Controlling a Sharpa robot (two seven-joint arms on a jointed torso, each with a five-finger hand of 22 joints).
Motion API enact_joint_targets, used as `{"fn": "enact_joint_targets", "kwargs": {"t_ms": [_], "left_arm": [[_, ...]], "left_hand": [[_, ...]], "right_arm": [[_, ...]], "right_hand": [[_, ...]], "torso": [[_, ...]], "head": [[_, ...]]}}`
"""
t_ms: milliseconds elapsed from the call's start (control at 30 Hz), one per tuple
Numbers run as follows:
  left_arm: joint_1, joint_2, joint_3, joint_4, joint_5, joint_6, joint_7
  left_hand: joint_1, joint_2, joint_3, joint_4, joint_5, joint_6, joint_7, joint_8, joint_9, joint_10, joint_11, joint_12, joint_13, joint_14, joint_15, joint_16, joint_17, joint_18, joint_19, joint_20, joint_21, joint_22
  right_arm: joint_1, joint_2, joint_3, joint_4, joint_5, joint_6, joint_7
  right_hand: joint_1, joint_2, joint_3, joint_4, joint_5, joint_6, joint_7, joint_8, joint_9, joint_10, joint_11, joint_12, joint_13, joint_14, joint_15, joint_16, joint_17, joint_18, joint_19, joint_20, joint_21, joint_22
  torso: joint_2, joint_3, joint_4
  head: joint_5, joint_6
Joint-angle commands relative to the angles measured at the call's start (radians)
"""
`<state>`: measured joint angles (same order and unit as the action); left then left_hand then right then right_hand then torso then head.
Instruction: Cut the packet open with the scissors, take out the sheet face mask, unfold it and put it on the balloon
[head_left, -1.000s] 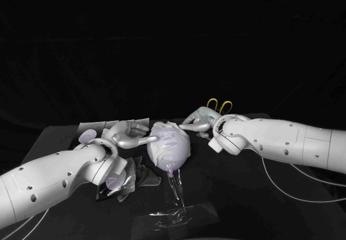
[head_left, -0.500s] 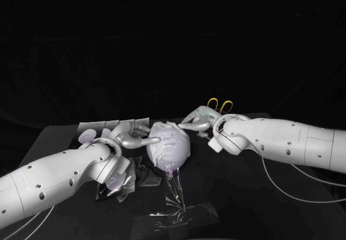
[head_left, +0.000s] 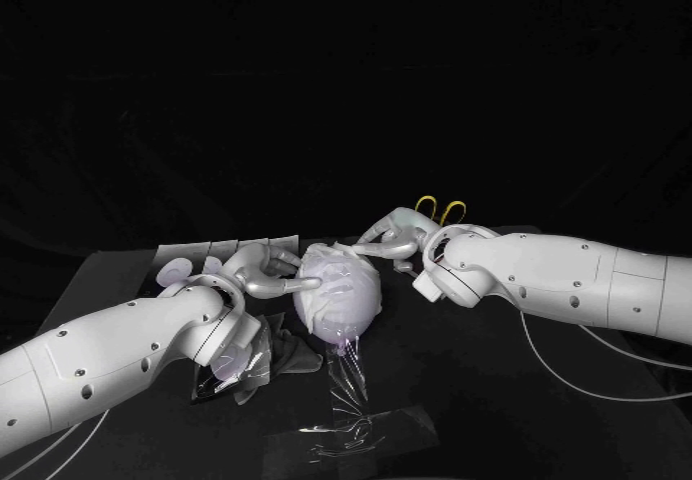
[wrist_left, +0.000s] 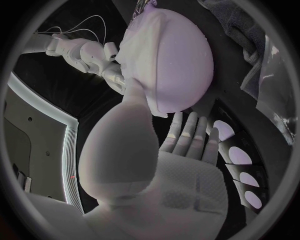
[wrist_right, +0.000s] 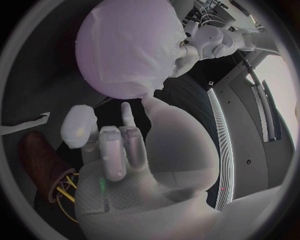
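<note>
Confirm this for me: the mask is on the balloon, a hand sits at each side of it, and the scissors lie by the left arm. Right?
Not quite. The scissors lie beyond the right hand, not by the left arm; the head view shows their yellow handles there. The rest holds: the mask is on the balloon, with the left hand at its other side.
</note>
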<state>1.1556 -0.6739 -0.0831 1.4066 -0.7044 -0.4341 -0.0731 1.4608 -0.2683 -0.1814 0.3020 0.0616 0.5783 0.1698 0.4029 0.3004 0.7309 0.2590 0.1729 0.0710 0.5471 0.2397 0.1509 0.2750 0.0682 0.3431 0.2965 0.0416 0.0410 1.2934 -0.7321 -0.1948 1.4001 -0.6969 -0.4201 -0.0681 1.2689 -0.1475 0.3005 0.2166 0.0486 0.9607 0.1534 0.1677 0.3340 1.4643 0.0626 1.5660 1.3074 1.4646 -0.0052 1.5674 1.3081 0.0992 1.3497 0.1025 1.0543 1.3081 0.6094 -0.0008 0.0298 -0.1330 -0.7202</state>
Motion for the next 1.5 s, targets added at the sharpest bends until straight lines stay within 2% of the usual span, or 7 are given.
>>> {"fn": "enact_joint_targets", "kwargs": {"t_ms": [33, 200, 533, 600, 833, 1033, 1500], "left_arm": [[0.002, 0.003, 0.000, 0.003, -0.019, 0.022, -0.021], [0.003, 0.003, 0.000, 0.005, -0.020, 0.024, -0.024], [0.006, 0.004, 0.000, 0.006, -0.019, 0.025, -0.029], [0.006, 0.004, 0.000, 0.007, -0.019, 0.026, -0.030], [0.009, 0.003, 0.000, 0.008, -0.017, 0.028, -0.032], [0.010, 0.002, 0.000, 0.008, -0.015, 0.028, -0.033], [0.012, 0.002, 0.000, 0.007, -0.006, 0.030, -0.034]], "left_hand": [[0.006, 0.001, 0.005, 0.000, -0.001, -0.006, 0.126, 0.004, 0.001, -0.006, -0.001, 0.003, 0.001, 0.007, 0.002, 0.006, 0.001, -0.009, -0.009, -0.001, 0.001, 0.002], [0.009, 0.006, 0.010, 0.000, -0.002, -0.007, 0.126, 0.008, 0.002, -0.006, -0.001, 0.006, 0.001, 0.010, 0.002, 0.008, 0.002, -0.009, -0.009, -0.001, 0.001, 0.002], [0.012, 0.015, 0.017, 0.000, -0.004, -0.007, 0.126, 0.018, 0.004, -0.007, -0.001, 0.015, 0.002, 0.013, 0.002, 0.014, 0.003, -0.008, -0.010, -0.002, 0.002, 0.002], [0.012, 0.017, 0.019, 0.000, -0.004, -0.007, 0.126, 0.021, 0.005, -0.006, -0.001, 0.017, 0.002, 0.015, 0.002, 0.016, 0.003, -0.007, -0.012, -0.002, 0.002, 0.002], [0.012, 0.017, 0.019, 0.000, -0.004, -0.007, 0.126, 0.021, 0.005, -0.006, -0.001, 0.017, 0.002, 0.015, 0.002, 0.016, 0.003, -0.007, -0.012, -0.002, 0.002, 0.002], [0.012, 0.018, 0.020, 0.000, -0.004, -0.007, 0.126, 0.023, 0.005, -0.006, -0.001, 0.019, 0.002, 0.016, 0.002, 0.017, 0.004, -0.007, -0.014, -0.003, 0.002, 0.002], [0.011, 0.022, 0.021, 0.000, -0.005, -0.007, 0.125, 0.028, 0.006, -0.006, -0.001, 0.023, 0.003, 0.020, 0.002, 0.020, 0.005, -0.005, -0.016, -0.003, 0.001, 0.002]], "right_arm": [[0.001, 0.006, 0.001, -0.001, -0.034, 0.032, 0.014], [0.001, 0.013, 0.001, -0.006, -0.054, 0.060, -0.001], [0.002, 0.036, 0.000, -0.029, -0.090, 0.094, -0.045], [0.002, 0.039, 0.000, -0.031, -0.093, 0.095, -0.050], [0.002, 0.044, 0.000, -0.033, -0.100, 0.084, -0.056], [0.002, 0.045, 0.000, -0.033, -0.093, 0.043, -0.040], [0.002, 0.034, 0.000, -0.023, -0.073, -0.065, 0.018]], "right_hand": [[0.006, -0.001, -0.005, 0.000, -0.001, -0.008, 0.000, -0.004, -0.002, 0.105, 0.008, 0.002, 0.261, 0.106, 0.009, 0.003, 0.263, 0.001, -0.003, 0.002, -0.003, 0.028], [0.017, -0.003, -0.017, -0.001, 0.000, -0.013, 0.002, -0.008, -0.003, 0.102, 0.011, -0.002, 0.258, 0.106, 0.011, 0.003, 0.263, 0.002, -0.006, 0.004, -0.008, 0.028], [0.059, 0.016, -0.025, -0.012, 0.000, 0.004, 0.001, -0.001, 0.000, 0.102, 0.010, -0.002, 0.258, 0.106, 0.011, 0.003, 0.263, 0.002, -0.006, 0.006, -0.005, 0.033], [0.078, 0.032, -0.018, -0.019, 0.000, 0.019, -0.004, 0.007, 0.003, 0.104, 0.006, 0.001, 0.260, 0.106, 0.009, 0.003, 0.263, 0.001, -0.004, 0.005, 0.000, 0.036], [0.146, 0.080, 0.013, -0.055, 0.000, 0.105, -0.045, 0.058, 0.024, 0.106, -0.028, 0.005, 0.263, 0.106, -0.016, 0.003, 0.263, 0.000, 0.006, -0.010, 0.018, 0.047], [0.177, 0.095, 0.033, -0.088, 0.000, 0.151, -0.082, 0.108, 0.054, 0.106, -0.061, 0.005, 0.263, 0.106, -0.046, 0.003, 0.263, -0.003, 0.018, -0.037, 0.037, 0.059], [0.152, 0.087, 0.081, -0.108, 0.000, 0.148, -0.103, 0.198, 0.135, 0.106, -0.081, 0.005, 0.263, 0.106, -0.067, 0.003, 0.263, -0.006, 0.023, -0.061, 0.037, 0.067]], "torso": [[0.001, -0.0012, 0.0001], [0.002, -0.0020, -0.0010], [0.005, -0.0015, 0.0002], [0.005, -0.0016, -0.0001], [0.006, -0.0009, -0.0008], [0.006, 0.0004, -0.0005], [0.008, 0.0003, -0.0010]], "head": [[-0.002, 0.001], [-0.003, 0.001], [-0.003, 0.002], [-0.003, 0.001], [-0.001, 0.000], [-0.001, -0.001], [-0.003, -0.001]]}}
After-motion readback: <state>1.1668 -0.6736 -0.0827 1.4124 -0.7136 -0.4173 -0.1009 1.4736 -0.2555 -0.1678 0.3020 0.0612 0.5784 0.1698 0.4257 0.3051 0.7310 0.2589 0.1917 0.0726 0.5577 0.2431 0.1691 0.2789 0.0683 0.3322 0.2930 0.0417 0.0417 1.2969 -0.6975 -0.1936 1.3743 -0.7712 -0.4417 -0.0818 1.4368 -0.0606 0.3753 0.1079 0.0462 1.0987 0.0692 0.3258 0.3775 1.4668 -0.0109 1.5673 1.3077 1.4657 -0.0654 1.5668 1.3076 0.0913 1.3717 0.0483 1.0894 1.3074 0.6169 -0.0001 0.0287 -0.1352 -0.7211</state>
